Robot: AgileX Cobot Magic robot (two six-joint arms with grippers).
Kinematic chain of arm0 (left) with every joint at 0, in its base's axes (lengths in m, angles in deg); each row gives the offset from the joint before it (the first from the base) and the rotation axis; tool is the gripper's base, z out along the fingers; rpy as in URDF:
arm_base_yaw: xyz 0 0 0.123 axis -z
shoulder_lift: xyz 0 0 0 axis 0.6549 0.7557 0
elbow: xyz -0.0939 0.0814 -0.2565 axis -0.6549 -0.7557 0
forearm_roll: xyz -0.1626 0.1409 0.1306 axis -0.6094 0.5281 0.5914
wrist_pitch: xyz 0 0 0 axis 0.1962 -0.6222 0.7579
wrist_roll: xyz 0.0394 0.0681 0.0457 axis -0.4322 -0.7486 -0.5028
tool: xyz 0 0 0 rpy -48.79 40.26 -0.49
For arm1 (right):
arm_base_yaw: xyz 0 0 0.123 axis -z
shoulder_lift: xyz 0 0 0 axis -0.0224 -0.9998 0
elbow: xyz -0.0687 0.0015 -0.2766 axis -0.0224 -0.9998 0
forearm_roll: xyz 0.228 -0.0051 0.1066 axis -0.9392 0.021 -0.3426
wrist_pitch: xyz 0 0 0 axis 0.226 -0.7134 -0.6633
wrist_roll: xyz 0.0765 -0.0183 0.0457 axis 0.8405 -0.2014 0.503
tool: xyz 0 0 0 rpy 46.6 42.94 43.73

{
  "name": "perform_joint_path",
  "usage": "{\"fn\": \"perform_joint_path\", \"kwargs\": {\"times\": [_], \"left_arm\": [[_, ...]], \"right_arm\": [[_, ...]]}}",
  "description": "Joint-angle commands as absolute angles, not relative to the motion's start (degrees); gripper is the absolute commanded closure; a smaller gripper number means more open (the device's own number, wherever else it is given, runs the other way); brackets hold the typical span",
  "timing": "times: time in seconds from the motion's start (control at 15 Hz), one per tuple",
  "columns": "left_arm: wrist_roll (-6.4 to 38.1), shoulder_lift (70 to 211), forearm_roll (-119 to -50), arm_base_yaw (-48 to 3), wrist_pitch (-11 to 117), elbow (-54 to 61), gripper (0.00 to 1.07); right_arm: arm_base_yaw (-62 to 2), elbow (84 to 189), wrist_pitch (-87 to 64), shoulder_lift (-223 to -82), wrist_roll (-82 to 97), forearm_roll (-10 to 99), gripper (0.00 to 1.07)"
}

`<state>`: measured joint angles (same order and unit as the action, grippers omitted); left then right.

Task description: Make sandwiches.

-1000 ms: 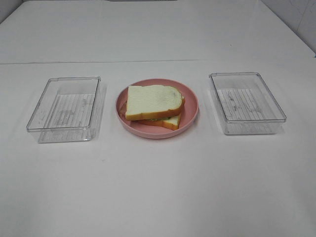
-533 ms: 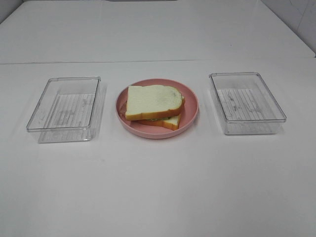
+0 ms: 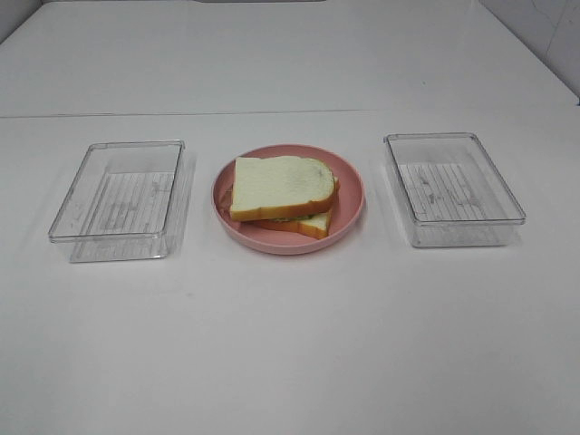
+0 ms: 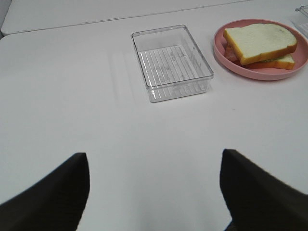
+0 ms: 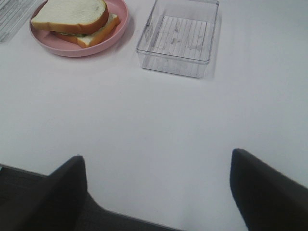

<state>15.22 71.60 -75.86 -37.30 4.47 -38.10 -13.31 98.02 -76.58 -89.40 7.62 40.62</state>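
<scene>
A sandwich (image 3: 283, 194) of two white bread slices with orange-brown crust lies on a pink round plate (image 3: 352, 187) at the table's middle; a thin green filling shows between the slices. It also shows in the left wrist view (image 4: 260, 43) and the right wrist view (image 5: 74, 20). My left gripper (image 4: 155, 192) is open and empty, held back near the table's front, far from the plate. My right gripper (image 5: 159, 192) is open and empty too, by the table's front edge. Neither gripper shows in the exterior high view.
An empty clear plastic tray (image 3: 120, 199) stands left of the plate, also in the left wrist view (image 4: 171, 61). A second empty clear tray (image 3: 450, 188) stands right of the plate, also in the right wrist view (image 5: 179, 36). The white table (image 3: 290, 344) carries them.
</scene>
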Motion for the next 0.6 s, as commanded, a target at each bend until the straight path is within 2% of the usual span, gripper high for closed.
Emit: {"fn": "perform_joint_path", "kwargs": {"times": [0.07, 0.47, 0.6], "left_arm": [[15.2, 70.3, -76.0, -37.2, 5.0, -38.2, 0.34], [15.2, 70.3, -76.0, -37.2, 5.0, -38.2, 0.34], [15.2, 70.3, -76.0, -39.3, 5.0, -38.2, 0.34]], "right_arm": [[-13.2, 97.8, -75.9, -89.0, 7.1, 40.7, 0.31], [-13.1, 97.8, -75.9, -89.0, 7.1, 40.7, 0.31], [-7.0, 97.8, -75.9, -89.0, 7.1, 40.1, 0.31]]}}
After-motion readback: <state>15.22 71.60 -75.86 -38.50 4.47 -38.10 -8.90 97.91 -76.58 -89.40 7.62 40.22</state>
